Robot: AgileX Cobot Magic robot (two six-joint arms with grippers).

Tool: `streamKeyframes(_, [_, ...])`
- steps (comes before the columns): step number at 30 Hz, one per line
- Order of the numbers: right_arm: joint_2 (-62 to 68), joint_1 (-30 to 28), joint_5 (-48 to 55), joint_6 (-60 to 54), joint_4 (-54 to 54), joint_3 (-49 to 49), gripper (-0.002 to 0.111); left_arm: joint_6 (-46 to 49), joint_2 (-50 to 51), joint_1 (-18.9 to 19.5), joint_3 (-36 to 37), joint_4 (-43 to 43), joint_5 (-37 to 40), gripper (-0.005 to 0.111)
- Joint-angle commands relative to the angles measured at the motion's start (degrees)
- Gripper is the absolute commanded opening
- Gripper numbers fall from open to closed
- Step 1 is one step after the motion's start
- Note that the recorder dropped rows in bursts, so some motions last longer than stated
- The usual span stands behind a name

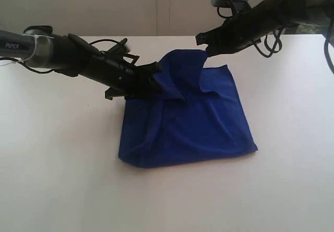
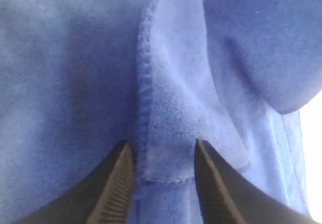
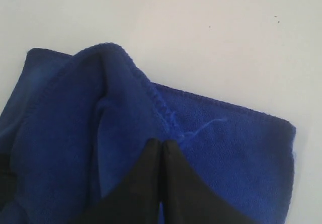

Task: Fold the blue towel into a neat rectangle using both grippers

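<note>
Towel (image 1: pixel 193 122) lies mid-table (image 1: pixel 62 180), folded over itself. Its near edge is rounded and rumpled, and the layers underneath are hidden. The far-left part is bunched up into a raised flap that covers whatever is behind it.

Left claw (image 1: pixel 151 83) comes in low from the left. In the exterior view its tips are buried in that flap and can't be made out. In the left wrist view, left claw (image 2: pixel 161 183) stands part open. Its ribbed fingers (image 2: pixel 113 189) are apart, with a stitched hem running down between them and a towel corner in the gap. Whether the cloth touches the pads is unclear. Cloth fills almost the whole frame, soft and blurry, and the finger bases are cut off.

Right claw (image 1: pixel 207 47) is further back and higher, at the top of the flap. It is dark against its own arm, so the tips are hard to read there. In the right wrist view, right claw (image 3: pixel 161 151) is pressed tight together on the towel hem. A fold humps up beside it and a loose thread sits just past the tips. One side of the towel (image 3: pixel 241 153) runs out of frame.
</note>
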Motion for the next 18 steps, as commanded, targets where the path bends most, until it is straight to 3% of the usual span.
streamKeyframes(1, [-0.41,-0.31,-0.10,0.02,-0.55,0.10,0.000,0.84,-0.16,-0.30,-0.46,-1.38,1.69,0.046])
streamKeyframes(6, [-0.41,-0.31,-0.10,0.02,-0.55,0.10,0.000,0.98,-0.16,-0.30,-0.46,-1.13,2.69,0.042])
streamKeyframes(14, [-0.41,-0.31,-0.10,0.02,-0.55,0.10,0.000,1.83,-0.16,-0.17,-0.46,-1.13,3.17,0.006])
streamKeyframes(18, [-0.41,-0.31,-0.10,0.02,-0.55,0.10,0.000,3.77,-0.27,0.36,-0.46,-0.84,4.22,0.000])
